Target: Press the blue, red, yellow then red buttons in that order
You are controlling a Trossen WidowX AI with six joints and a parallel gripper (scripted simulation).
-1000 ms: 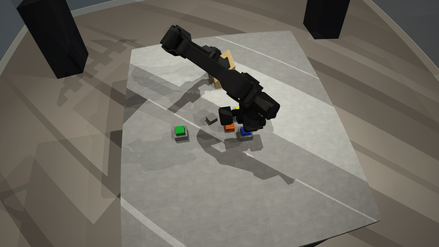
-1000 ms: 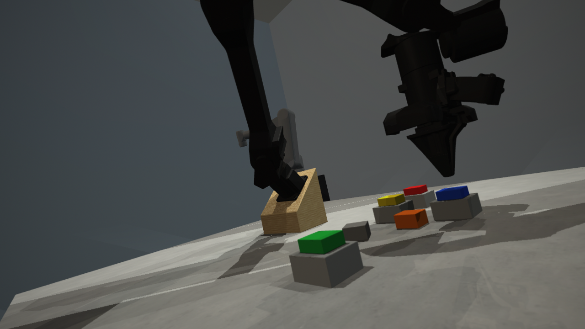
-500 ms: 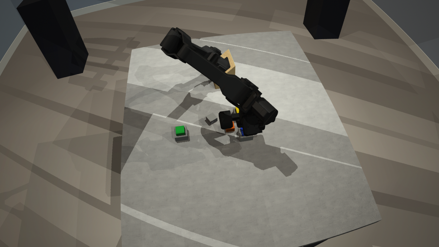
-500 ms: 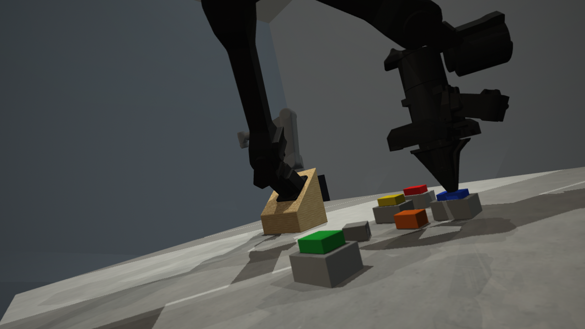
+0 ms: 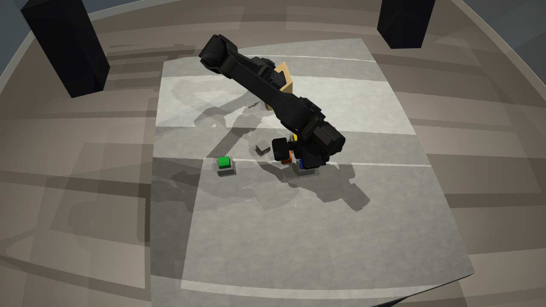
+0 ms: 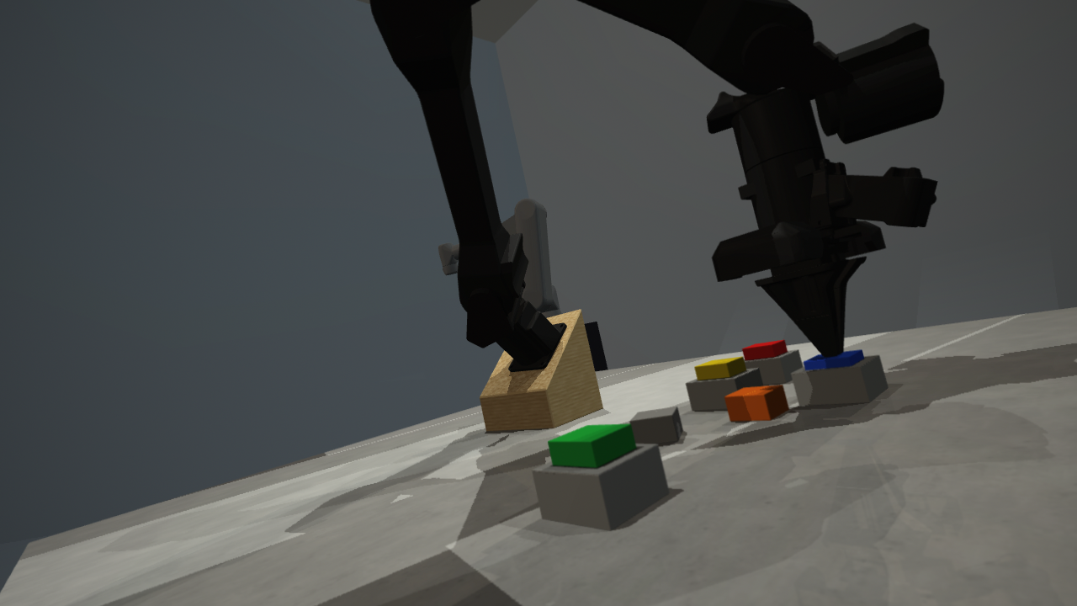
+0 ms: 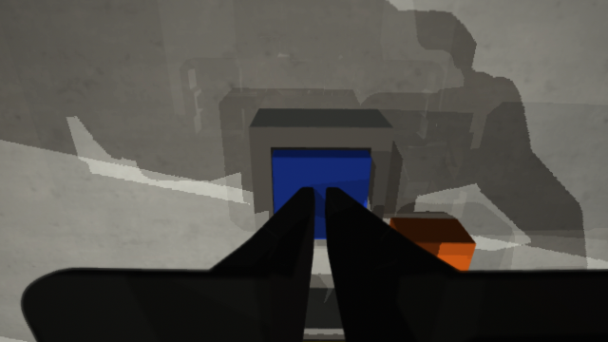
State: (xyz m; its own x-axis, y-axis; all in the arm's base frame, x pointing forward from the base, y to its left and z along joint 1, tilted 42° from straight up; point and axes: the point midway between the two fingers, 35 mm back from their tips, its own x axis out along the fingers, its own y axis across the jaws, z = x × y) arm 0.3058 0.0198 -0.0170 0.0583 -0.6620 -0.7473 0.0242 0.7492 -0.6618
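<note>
The arm (image 6: 452,188) and its gripper (image 6: 828,348) are plain black, and the two tall posts (image 5: 65,45) in the upper corners of the top view are black too. Five small colours sit at mid-frame, each flat and unpatterned: a blue button (image 7: 320,171), a red button (image 6: 764,349), a yellow button (image 6: 719,368) and a green button (image 6: 591,443), all four on dull grey bases, and an orange block (image 6: 756,402), with a small grey block (image 6: 656,425) beside them. The wedge (image 6: 538,384) under the arm is pale tan with fine wood grain, the mat (image 5: 305,236) is mottled light grey crossed by thin white lines and darker bands of shadow, and the floor (image 5: 76,190) around it is brownish in streaked bands.
</note>
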